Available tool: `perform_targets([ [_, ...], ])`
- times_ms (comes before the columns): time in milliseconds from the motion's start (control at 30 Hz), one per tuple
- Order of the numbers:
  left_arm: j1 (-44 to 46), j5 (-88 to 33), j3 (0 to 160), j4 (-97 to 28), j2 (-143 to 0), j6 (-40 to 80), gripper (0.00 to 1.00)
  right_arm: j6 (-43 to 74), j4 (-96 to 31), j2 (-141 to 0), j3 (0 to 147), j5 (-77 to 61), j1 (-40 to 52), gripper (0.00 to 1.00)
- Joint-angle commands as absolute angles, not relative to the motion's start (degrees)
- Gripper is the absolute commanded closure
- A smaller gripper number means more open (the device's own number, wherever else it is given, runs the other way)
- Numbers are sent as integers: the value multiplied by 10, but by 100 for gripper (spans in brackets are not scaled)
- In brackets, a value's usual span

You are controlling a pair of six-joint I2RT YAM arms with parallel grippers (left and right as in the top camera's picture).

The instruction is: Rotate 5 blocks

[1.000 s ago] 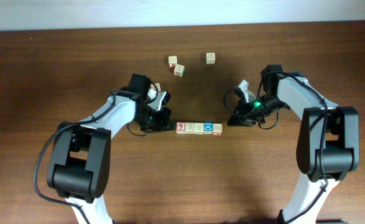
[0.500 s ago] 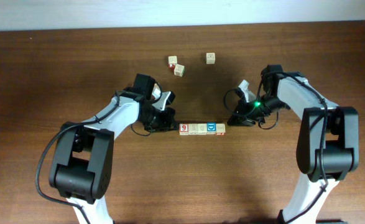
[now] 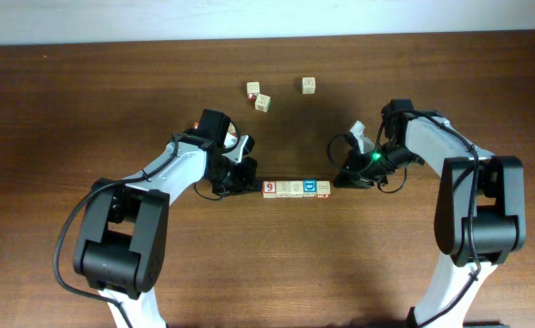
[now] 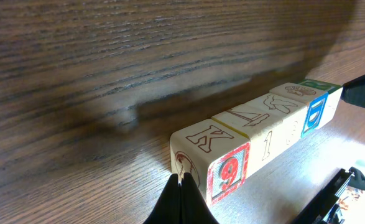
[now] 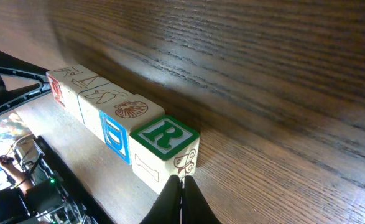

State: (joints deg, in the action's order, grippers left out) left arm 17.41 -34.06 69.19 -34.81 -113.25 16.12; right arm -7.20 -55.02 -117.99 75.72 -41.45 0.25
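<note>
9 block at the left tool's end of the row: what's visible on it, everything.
The 9 block is a pale wooden cube sitting flat on the table, first in a straight row of five. Its top face has a red 9 in a red frame. One side has an outlined K, and the end face has a line drawing. Its other end meets the next block. The shut left tool has its tip against the end face.

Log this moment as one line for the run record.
left fingers shut at 9 block | right fingers shut at R block | block row five, in line | several loose blocks beyond
</note>
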Motion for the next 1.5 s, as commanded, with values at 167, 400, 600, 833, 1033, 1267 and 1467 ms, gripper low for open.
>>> perform_targets([
  [167, 188, -338, 686, -338, -1138, 167, 100, -68, -550, -1167, 752, -407, 4, 96],
  [400, 187, -338, 686, -339, -1138, 167, 100, -68, -550, -1169, 752, -396, 4, 96],
  [600, 187, -339, 686, -339, -1138, 167, 100, -68, -549, -1185, 748, -380, 5, 96],
  [833, 187, -338, 686, -338, -1138, 167, 100, -68, -521, -1185, 715, -388, 24, 96],
  [1033, 187, -339, 686, -338, -1138, 167, 100, -55, -495, -1185, 716, -398, 25, 96],
  [1267, 187, -339, 686, -338, -1138, 167, 100, -42, -486, -1185, 716, -401, 11, 96],
  [1467, 187, -339, 686, -338, -1138, 167, 100, -42, -486, -1185, 716, -398, -5, 96],
])
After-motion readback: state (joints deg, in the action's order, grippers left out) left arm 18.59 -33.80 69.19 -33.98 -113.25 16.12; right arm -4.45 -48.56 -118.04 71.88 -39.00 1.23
